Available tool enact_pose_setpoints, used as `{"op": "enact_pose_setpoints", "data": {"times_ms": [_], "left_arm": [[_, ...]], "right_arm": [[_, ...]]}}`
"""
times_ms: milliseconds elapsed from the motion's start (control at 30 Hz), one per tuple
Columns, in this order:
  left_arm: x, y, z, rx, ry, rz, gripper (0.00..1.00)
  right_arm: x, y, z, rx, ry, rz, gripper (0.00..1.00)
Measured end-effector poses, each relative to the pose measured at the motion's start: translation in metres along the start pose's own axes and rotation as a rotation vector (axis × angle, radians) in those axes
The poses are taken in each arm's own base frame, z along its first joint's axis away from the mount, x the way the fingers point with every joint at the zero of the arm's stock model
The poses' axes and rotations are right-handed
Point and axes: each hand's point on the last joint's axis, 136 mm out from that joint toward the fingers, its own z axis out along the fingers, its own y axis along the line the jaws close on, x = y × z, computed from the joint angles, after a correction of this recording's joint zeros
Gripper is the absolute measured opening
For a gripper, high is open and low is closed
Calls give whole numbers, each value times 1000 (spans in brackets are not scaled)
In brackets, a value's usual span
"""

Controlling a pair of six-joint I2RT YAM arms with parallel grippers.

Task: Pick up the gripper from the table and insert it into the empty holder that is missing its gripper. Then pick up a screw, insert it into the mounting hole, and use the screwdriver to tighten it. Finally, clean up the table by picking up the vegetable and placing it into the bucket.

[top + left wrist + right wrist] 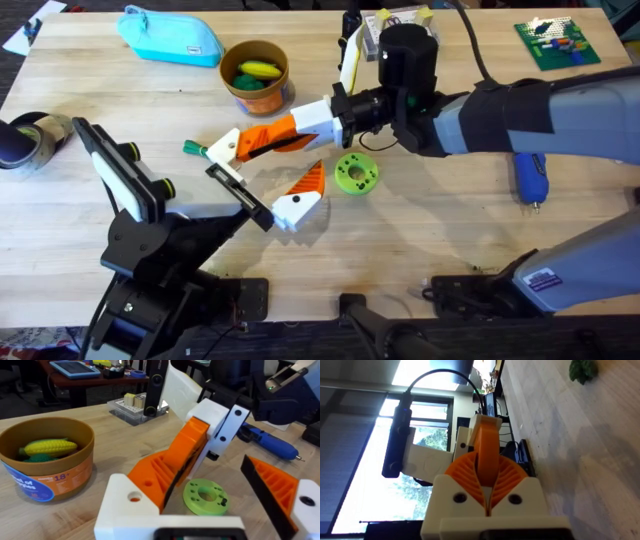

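bucket point(256, 77) behind gripper point(300, 196) | screwdriver point(529, 178) far right

Robotics lab: circuit board point(556, 42), parts box point(129, 406).

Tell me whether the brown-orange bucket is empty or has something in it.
Not empty. The small round brown-orange bucket holds a yellow toy corn cob lying on something green. It stands upright on the wooden table.

Right end effector point(487, 467): white finger bases with orange ribbed pads point(507, 477) closed on a narrow orange-and-white piece point(487, 445) that stands out between them. Beyond, the pale wooden counter point(580, 440) carries a small green object point(582, 370). A black bar with a cable point(397, 442) stands against bright windows.
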Motion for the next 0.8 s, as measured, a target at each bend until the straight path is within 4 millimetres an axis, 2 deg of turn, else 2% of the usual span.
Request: {"op": "enact_pose_setpoints", "data": {"times_ms": [333, 600, 800], "left_arm": [[-2, 3, 0, -19, -4, -13, 990], [-2, 1, 0, -6, -4, -11, 990], [-2, -4, 0, 24, 0, -11, 990]], "right_arm": [[-2, -1, -5, -2, -1, 62, 16], [-8, -4, -25, -10, -12, 140, 16], [6, -15, -29, 1, 39, 273, 16]]}}
